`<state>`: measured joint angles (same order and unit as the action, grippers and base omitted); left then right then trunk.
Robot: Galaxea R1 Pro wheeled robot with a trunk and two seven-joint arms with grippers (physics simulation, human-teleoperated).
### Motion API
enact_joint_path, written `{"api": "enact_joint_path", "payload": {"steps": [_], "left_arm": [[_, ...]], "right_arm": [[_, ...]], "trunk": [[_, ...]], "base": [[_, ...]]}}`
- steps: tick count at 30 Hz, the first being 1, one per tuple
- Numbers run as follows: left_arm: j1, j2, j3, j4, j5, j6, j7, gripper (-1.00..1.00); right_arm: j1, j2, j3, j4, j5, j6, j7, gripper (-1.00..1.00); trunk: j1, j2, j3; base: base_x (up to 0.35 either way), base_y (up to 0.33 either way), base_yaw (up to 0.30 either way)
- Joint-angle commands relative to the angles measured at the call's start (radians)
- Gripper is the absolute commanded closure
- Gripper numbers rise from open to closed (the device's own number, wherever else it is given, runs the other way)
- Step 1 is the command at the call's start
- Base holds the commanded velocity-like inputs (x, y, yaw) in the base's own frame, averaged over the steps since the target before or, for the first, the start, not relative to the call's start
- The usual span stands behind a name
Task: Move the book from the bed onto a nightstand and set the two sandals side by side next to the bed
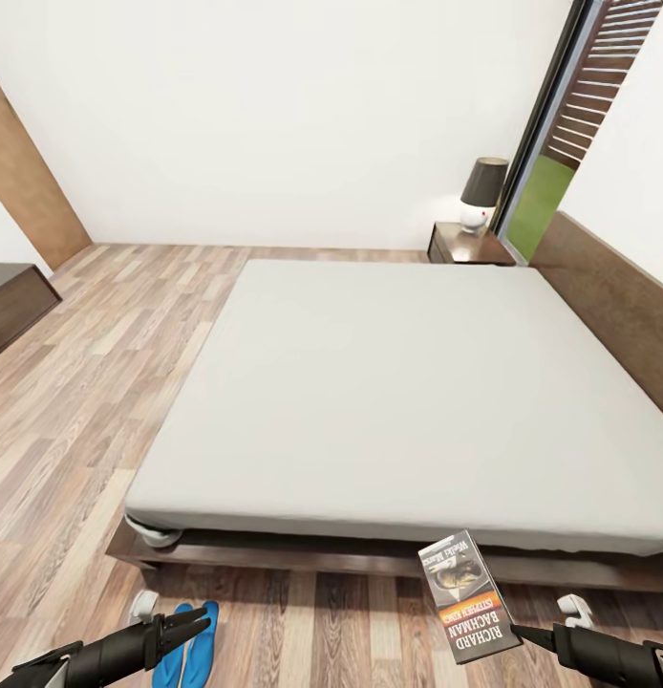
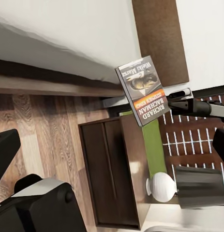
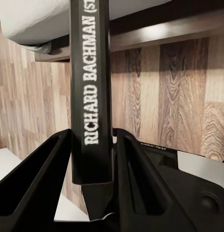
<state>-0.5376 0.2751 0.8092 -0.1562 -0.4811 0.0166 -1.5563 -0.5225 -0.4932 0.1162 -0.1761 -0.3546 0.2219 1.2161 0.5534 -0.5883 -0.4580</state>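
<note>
Already the book [image 1: 468, 597] is clamped by its spine in the right tool [image 3: 91, 159], held upright off the bed [image 1: 408, 401] above the floor. The left tool [image 1: 193, 626], apparently open and empty, hangs over the sandals [image 1: 190, 642]. For a clean placement, the book should be carried level to the nightstand [image 1: 468, 245], kept clear of the lamp [image 1: 481, 194], then laid flat.
</note>
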Motion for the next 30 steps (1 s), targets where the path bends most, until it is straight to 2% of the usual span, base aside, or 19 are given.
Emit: {"api": "enact_joint_path", "payload": {"steps": [1, 30], "left_arm": [[-0.001, 0.000, 0.008, 0.000, -0.010, 0.002, -0.004, -1.00], [-0.001, 0.000, 0.009, 0.000, -0.009, 0.002, -0.004, -1.00]], "right_arm": [[-0.001, -0.001, 0.008, 0.000, -0.010, 0.010, 0.002, 1.00], [-0.001, -0.001, 0.008, 0.000, -0.010, 0.010, 0.003, 1.00]], "trunk": [[0.000, -0.001, 0.001], [0.000, -0.001, 0.048]], "base": [[0.000, 0.000, 0.000], [0.000, 0.000, 0.000]]}}
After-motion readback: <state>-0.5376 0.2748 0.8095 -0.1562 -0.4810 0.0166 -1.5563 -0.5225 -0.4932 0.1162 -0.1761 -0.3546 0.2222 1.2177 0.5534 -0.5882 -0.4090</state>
